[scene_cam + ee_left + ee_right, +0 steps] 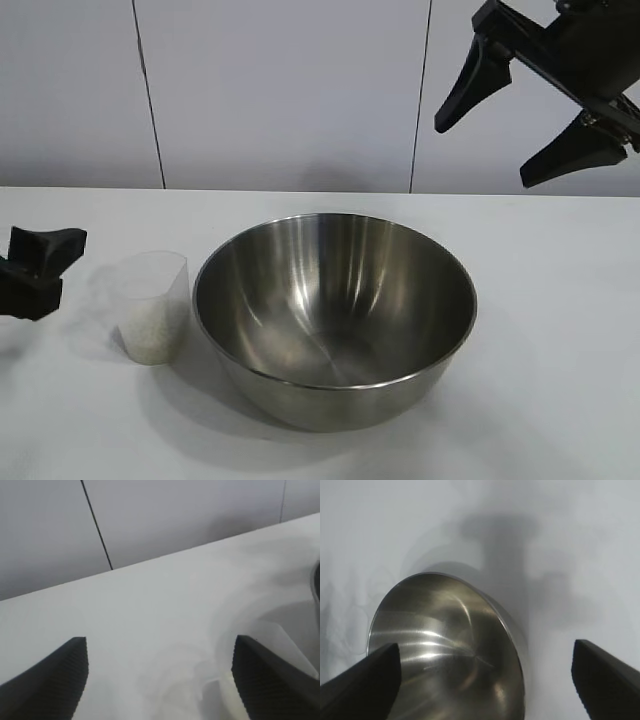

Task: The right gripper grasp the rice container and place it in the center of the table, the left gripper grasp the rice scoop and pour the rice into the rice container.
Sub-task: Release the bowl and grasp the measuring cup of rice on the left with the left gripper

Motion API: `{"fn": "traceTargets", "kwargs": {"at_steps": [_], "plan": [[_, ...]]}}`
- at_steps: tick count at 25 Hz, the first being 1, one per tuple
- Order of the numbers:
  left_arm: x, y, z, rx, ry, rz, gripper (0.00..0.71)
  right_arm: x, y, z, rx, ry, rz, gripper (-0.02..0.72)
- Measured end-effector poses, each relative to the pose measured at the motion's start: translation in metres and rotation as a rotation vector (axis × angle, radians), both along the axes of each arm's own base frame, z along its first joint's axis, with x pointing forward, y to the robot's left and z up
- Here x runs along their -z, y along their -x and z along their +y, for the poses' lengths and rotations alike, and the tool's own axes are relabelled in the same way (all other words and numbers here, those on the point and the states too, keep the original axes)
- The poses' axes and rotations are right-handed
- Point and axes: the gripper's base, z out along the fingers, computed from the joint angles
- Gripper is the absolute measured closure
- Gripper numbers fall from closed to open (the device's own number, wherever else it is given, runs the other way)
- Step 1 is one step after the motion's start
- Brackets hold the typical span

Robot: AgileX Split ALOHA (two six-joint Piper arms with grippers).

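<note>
The rice container (330,290), a shiny steel bowl, stands in the middle of the white table (560,300) and holds nothing. The rice scoop (152,300), a clear plastic cup, stands upright just left of it with white rice (150,338) in its lower part. My left gripper (55,265) is low at the left edge, open, a short way from the scoop. In the left wrist view the left gripper (160,645) is open and the scoop (272,632) shows beside one finger. My right gripper (482,152) hangs open, high at the back right. The right wrist view looks past the open right gripper (486,650) down onto the bowl (445,645).
A pale panelled wall (280,90) runs behind the table. Bare tabletop lies to the right of the bowl and in front of the scoop. The bowl's rim (316,585) just enters the left wrist view.
</note>
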Motion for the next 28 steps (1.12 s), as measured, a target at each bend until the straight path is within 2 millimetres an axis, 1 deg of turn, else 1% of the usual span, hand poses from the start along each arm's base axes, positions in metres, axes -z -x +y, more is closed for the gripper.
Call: {"fn": "traceTargets", "kwargs": {"at_steps": [5,10,16,19,28], "plan": [[0.021,0.000,0.000,0.000,-0.040,0.086,0.140,0.000,0.000,0.000,0.003,0.004,0.005,0.063],[0.035,0.002,0.002,-0.014,-0.067,0.142,0.140,0.001,0.000,-0.001,0.007,0.005,0.010,0.063],[0.058,0.004,0.004,-0.017,-0.109,0.227,0.140,0.001,0.001,-0.001,0.006,0.007,0.011,0.063],[0.061,0.000,0.002,-0.017,-0.110,0.229,0.140,0.001,0.001,-0.001,0.005,0.010,0.011,0.063],[0.057,-0.018,0.001,-0.077,-0.088,0.174,0.140,0.002,0.001,-0.002,-0.004,0.024,0.014,0.063]]}}
